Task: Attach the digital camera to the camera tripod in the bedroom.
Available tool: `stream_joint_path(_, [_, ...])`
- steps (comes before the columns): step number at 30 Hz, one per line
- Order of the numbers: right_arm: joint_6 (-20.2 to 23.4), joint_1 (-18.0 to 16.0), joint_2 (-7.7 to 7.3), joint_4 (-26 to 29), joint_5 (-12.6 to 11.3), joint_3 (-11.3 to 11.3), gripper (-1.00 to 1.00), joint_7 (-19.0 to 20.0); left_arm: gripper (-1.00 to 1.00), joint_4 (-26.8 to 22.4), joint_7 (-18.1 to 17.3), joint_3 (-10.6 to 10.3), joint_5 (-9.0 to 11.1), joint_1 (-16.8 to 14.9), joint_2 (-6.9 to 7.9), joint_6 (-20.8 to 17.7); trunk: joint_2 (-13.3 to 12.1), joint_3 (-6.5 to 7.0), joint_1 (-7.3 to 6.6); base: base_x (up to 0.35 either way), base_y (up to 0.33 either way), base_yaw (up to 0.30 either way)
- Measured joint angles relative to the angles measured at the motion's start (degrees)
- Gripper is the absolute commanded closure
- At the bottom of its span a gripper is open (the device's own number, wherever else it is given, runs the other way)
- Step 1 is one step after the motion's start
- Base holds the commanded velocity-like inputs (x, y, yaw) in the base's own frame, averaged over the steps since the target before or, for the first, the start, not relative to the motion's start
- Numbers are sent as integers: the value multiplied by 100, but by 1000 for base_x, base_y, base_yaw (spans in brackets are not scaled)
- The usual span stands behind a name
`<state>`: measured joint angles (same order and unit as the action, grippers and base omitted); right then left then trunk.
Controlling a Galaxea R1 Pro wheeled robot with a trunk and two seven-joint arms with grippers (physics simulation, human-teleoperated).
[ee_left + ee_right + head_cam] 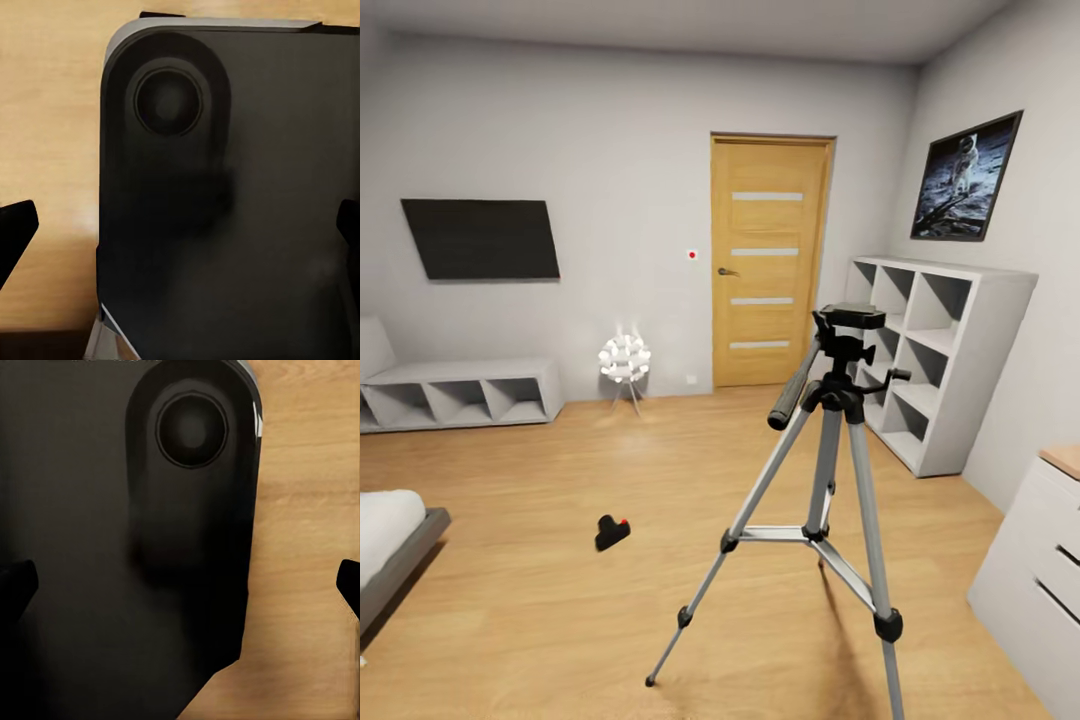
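Camera (612, 531) on floor, apart from tripod (830, 470); claws (180, 232) spread.

Camera tripod (830, 480) standing on the plank floor (560, 600), right of centre. Digital camera (612, 531) lying on the floor to its left, well apart. Door (768, 262) in the far wall behind the tripod; cube shelves (935, 355) right of the door; wall TV (481, 238) left, above a low shelf unit (460, 392). Bed corner (395, 545) at near left, chest of drawers (1040, 570) at near right.
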<state>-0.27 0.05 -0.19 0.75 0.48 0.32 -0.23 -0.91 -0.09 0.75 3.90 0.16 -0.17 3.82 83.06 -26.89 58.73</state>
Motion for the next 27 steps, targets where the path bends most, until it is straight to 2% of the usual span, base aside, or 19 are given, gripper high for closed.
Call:
stream_joint_path(8, [-5, -3, -6, 1, 0, 0, -100, 7, -100, 0, 10, 7, 32, -1, 1, -4, 0, 0, -1, -13, 0, 269])
stream_joint_path(12, [-5, -1, -8, 0, 5, 1, -100, 7, -100, 0, 28, 10, 201, 0, 3, -3, 0, 0, 0, -1, 0, 273])
stream_joint_path(14, [-5, -3, -11, 2, 6, 1, -100, 7, -100, 0, 33, 9, 356, -1, 5, -4, 0, 0, 0, -1, 0, 274])
stream_joint_path(15, [-5, -3, -12, 5, 7, 1, -100, 7, -100, 0, 35, 6, 541, -1, 7, -3, 0, 0, 0, 0, 0, 275])
stream_joint_path(18, [-7, -4, -14, 9, 7, 0, -100, 7, -100, 1, 38, 3, 870, -2, 14, -3, 0, 0, 0, 0, 0, 276])
stream_joint_path(19, [-8, -4, -14, 14, 8, 0, -100, 7, -100, 1, 39, 1, 1094, -1, 19, -3, 0, 0, -1, 0, 0, 276])
stream_joint_path(21, [-7, -5, -15, 45, 8, -3, -100, 9, -100, -1, 40, -3, 1301, -2, 22, -3, 0, 0, -1, 0, 0, 276])
stream_joint_path(22, [-4, -5, -10, 98, 5, -4, -100, 4, -100, 0, 40, -7, 1477, -1, 23, -2, 0, 0, -1, 0, 0, 276])
stream_joint_path(25, [9, -5, 0, 215, 5, -5, -100, -13, -100, -1, 40, -16, 1736, -1, 29, -2, 0, 0, -1, 0, 0, 277])
stream_joint_path(27, [15, -5, -2, 251, 6, -5, -100, -17, -100, -2, 40, -19, 1816, -2, 31, -2, 0, 0, -1, 0, 0, 277])
